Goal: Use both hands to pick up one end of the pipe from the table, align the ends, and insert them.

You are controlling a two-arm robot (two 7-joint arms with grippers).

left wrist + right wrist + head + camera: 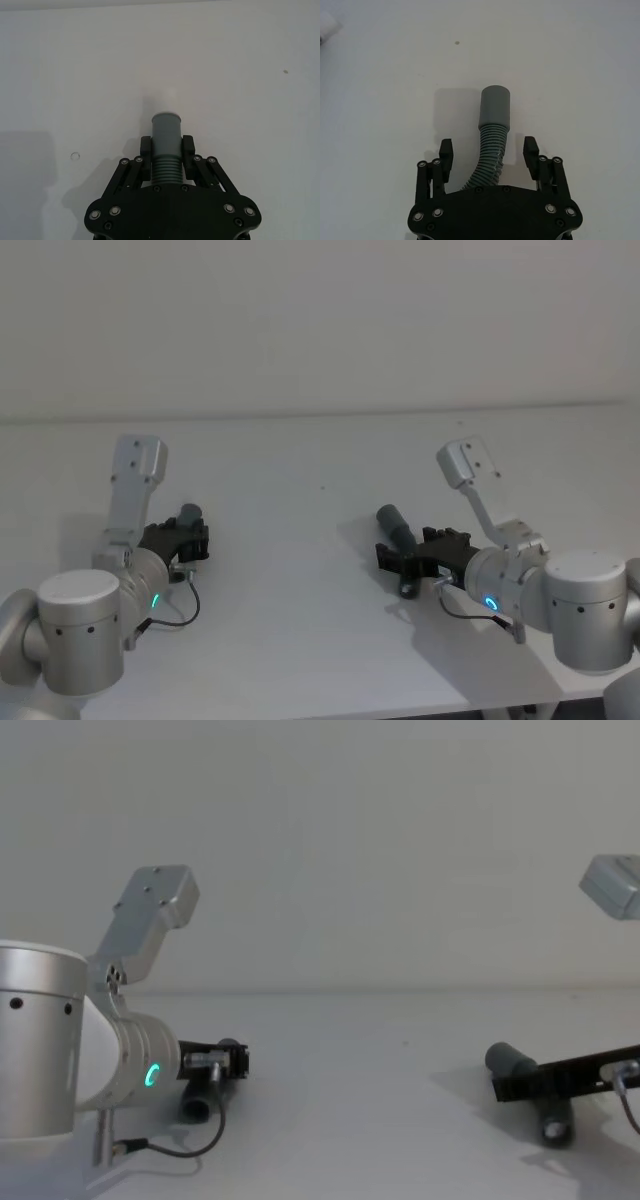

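Closest to the lens, left gripper (167,150): fingers (146,150) shut on the ribbed stretch of the left pipe piece (166,131), smooth collar poking out ahead, pale narrow tip (170,94) faintly seen beyond it. Held low over the table (320,620) on the robot's left; cannot tell whether lifted clear. Over on the right, right gripper (488,149) spread wide, straddling the curved ribbed part of the right pipe piece (490,150) without touching it, holding nothing; socket mouth (495,95) pointing away from the palm, piece apparently lying on the table.

Likely trouble: a sideways squeeze or twist on closing over that bent, springy ribbing, with the socket end drooping or off-axis afterwards. Same flex possible on the left, tipping the narrow tip; then a rim-to-rim butt of the ends instead of a clean slide in. Also a drop and a roll, if lifted before a firm hold.

Plenty of bare table between the two pieces for bringing them together; far edge well behind, near edge close on the robot's side
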